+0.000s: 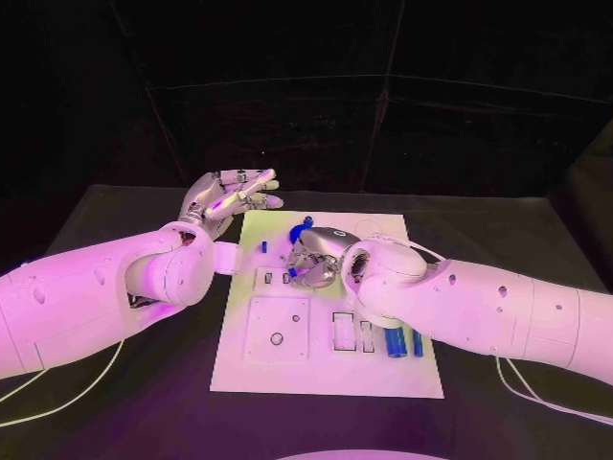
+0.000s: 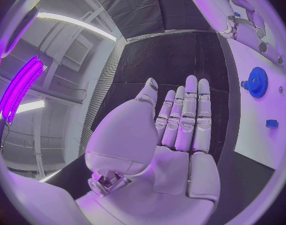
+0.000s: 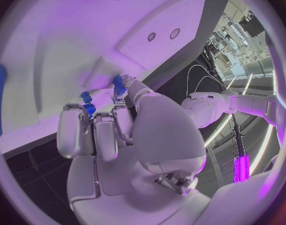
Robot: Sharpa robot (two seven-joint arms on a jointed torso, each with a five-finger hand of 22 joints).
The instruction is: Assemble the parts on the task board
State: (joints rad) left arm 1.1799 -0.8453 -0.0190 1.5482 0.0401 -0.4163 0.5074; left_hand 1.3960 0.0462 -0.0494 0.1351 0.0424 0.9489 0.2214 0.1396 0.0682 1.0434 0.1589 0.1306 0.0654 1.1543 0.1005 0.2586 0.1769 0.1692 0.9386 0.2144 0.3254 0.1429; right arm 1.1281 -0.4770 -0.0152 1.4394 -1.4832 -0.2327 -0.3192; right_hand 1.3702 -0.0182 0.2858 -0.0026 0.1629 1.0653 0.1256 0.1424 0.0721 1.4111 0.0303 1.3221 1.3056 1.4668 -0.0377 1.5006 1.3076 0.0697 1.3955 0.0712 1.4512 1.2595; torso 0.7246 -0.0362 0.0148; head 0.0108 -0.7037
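Observation:
The white task board (image 1: 324, 369) lies in the middle of the black table. My right hand (image 1: 318, 259) hovers low over its middle and pinches a small blue part (image 3: 120, 84) between thumb and fingertip, close to the board face. A second small blue piece (image 3: 87, 102) shows by another fingertip; I cannot tell whether it is held. My left hand (image 1: 228, 199) is raised at the board's far left corner, palm sideways, fingers (image 2: 189, 115) straight and apart, holding nothing. A blue gear (image 2: 257, 81) stands on the board's far end (image 1: 304, 226).
Two long blue parts (image 1: 406, 342) lie beside slots at the board's right edge. A small blue part (image 2: 272, 123) sits on the board near the gear. A square plate with two holes (image 1: 278, 331) is at the near left. Thin cables (image 1: 528, 393) trail off both arms.

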